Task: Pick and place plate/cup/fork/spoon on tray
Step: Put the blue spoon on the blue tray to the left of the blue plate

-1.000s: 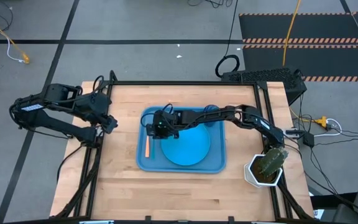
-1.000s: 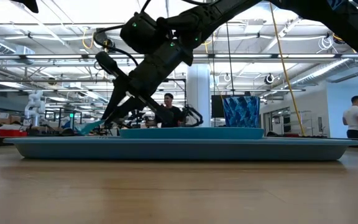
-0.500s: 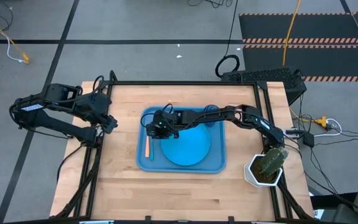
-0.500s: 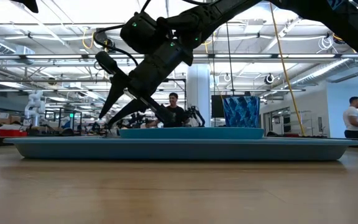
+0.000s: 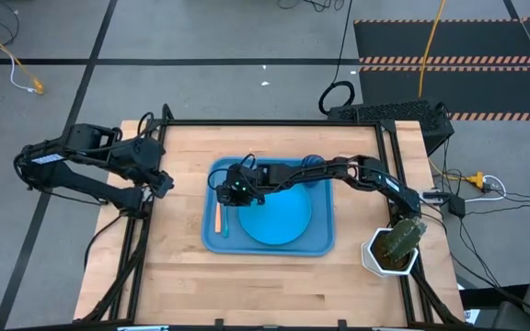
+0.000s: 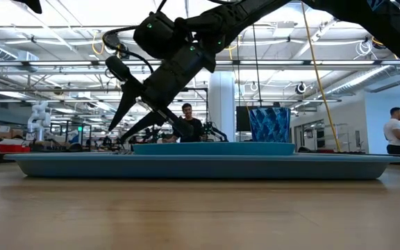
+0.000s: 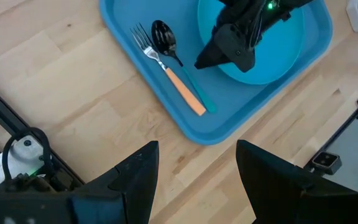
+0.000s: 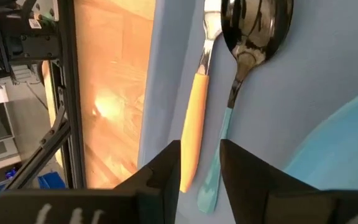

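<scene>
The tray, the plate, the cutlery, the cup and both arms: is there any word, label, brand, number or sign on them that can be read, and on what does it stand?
Tray, plate, fork, spoon, cup: no text on any of them.
Left arm: a white label, too small to read.
Right wrist view, grey box off the table edge: small stickers, too blurred to read.
Nothing else legible.

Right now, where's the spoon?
In the left wrist view the spoon lies flat in the tray, between the fork and the plate, just below the right gripper.
</scene>
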Robot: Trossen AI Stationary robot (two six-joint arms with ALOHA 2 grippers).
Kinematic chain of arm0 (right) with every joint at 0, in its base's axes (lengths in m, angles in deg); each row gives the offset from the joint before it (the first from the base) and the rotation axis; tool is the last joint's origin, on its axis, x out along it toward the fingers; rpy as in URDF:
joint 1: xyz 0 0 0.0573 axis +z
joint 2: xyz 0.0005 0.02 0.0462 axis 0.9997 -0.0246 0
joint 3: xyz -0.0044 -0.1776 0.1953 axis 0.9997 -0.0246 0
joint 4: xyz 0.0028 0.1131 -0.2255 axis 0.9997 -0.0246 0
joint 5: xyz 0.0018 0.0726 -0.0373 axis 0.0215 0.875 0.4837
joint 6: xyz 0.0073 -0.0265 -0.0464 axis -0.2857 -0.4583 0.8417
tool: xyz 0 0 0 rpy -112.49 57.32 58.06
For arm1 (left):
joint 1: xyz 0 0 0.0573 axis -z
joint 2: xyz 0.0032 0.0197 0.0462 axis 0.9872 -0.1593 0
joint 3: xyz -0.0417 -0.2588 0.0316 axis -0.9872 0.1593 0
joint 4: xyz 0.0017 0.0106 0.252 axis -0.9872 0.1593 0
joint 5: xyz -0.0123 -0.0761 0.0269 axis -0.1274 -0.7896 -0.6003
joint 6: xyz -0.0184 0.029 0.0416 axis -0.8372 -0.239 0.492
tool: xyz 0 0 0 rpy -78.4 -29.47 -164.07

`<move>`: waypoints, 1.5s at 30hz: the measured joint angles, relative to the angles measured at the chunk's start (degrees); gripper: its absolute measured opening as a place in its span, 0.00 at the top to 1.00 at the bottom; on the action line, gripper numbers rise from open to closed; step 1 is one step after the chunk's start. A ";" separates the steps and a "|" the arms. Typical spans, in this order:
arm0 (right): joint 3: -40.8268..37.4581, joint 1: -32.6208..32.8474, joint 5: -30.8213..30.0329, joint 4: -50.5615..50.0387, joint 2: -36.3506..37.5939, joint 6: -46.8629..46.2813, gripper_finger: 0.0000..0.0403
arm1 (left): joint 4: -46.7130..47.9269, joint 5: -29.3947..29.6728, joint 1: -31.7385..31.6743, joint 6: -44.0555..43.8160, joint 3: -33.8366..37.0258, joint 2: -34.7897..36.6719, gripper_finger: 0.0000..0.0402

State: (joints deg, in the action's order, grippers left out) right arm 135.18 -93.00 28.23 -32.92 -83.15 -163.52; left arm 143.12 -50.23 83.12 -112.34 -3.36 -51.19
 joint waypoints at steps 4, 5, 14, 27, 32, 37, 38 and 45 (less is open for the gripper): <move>-0.07 0.55 -2.32 2.96 2.87 3.64 0.76 | 0.03 0.21 1.55 0.68 0.00 -0.13 0.46; -0.07 0.74 -3.22 3.40 4.07 5.05 0.76 | 0.07 0.60 1.90 1.66 0.00 -0.44 0.46; -0.04 3.96 -12.14 -4.31 18.85 16.39 0.76 | -0.25 1.80 3.67 26.26 0.04 -6.18 0.46; 0.02 13.44 -30.71 -14.45 38.37 26.82 0.76 | -18.37 2.75 3.24 44.99 16.76 -14.88 0.46; 0.00 16.44 -34.64 -20.01 42.41 28.27 0.76 | -29.43 3.36 3.26 42.60 22.59 -14.83 0.46; 0.00 17.55 -36.55 -22.57 44.84 31.41 0.76 | -34.69 6.15 3.02 44.45 26.34 -14.80 0.46; 0.00 17.55 -36.50 -22.76 45.08 31.84 0.76 | -35.00 6.71 2.78 46.07 27.12 -14.82 0.46; 0.00 16.53 -39.50 -21.63 45.33 34.76 0.76 | -34.98 7.49 -0.88 54.91 31.31 -14.82 0.46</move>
State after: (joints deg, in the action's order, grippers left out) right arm 135.18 -76.47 -11.27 -54.54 -37.83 -128.75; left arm 108.14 -42.74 82.24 -57.43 27.94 -66.01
